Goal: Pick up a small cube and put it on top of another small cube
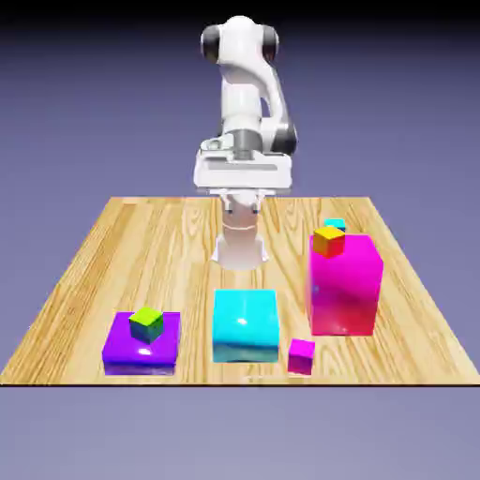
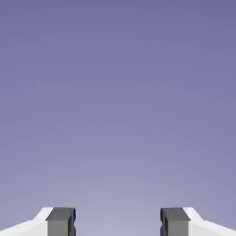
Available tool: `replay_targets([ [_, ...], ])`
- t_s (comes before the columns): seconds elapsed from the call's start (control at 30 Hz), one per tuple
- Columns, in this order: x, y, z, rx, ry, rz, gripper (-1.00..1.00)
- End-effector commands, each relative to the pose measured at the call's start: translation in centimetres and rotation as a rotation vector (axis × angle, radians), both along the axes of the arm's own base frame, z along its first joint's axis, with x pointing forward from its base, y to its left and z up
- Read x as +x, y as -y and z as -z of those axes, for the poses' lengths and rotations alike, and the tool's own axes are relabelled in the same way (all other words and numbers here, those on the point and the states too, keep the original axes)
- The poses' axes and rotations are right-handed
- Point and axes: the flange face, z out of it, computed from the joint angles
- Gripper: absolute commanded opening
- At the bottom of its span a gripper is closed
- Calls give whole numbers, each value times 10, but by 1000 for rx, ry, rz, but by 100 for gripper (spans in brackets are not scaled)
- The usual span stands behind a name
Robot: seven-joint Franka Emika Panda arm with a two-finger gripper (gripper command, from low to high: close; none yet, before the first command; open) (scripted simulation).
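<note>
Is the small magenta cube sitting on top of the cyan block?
No, the small magenta cube rests on the table.

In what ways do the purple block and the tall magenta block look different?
The purple block is low and flat; the magenta block stands much taller. The purple block carries a small green cube, the magenta block a small orange one. Both have glossy surfaces.
</note>
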Motion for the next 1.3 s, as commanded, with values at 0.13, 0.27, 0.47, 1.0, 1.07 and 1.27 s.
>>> replay_targets([
  [0.13, 3, -8, -22, -10, 14, -118, 0],
  [0.27, 5, -11, -35, -18, 19, -207, 0],
  [0.47, 13, -12, -45, -29, 14, -333, 0],
  [1.0, 60, -20, 4, -82, -95, -653, 0],
  [1.07, 67, -23, 19, -94, -120, -693, 0],
  [1.27, 87, -40, 72, -142, -209, -818, 0],
])
